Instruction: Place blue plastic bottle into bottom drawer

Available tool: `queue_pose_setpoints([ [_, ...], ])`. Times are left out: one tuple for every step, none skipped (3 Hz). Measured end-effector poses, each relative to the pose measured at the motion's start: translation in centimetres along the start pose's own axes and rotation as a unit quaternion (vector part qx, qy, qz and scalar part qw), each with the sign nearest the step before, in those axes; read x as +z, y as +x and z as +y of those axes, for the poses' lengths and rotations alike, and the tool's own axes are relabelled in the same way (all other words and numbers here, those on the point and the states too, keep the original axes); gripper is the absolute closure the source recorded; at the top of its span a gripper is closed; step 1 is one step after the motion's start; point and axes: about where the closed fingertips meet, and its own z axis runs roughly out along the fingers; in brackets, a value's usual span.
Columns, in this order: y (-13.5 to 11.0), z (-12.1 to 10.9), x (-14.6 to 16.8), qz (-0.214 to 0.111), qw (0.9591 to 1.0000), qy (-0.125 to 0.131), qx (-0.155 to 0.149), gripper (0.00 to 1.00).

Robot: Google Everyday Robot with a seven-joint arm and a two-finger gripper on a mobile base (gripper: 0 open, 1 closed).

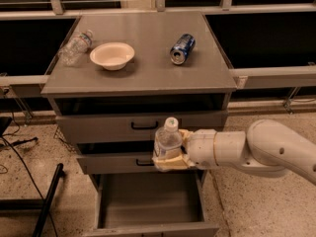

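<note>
Tall clear plastic bottle with white cap (168, 141) stood upright, clamped by the beige fingers (170, 163) before the middle drawer (113, 164), above the open grey metal bottom drawer (148, 199); released from that height, it would likely topple or strike the drawer's rim.

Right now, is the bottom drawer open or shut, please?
Open: the bottom drawer is pulled out below the gripper holding the blue plastic bottle.

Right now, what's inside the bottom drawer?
Only bare grey floor shows inside the bottom drawer; no objects are visible. Its rear strip is covered by the middle drawer and by the claw, which hovers above it shut on the blue plastic bottle.
</note>
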Motion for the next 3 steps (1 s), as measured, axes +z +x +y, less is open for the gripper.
queue_pose_setpoints([
  [4.0, -2.2, 2.3, 0.002, 0.9996, -0.003, -0.028, 1.0],
  [7.1, -3.5, 3.9, 0.01, 0.9994, -0.002, -0.033, 1.0],
  [12.2, -4.2, 5.6, 0.016, 0.9998, 0.01, -0.007, 1.0],
])
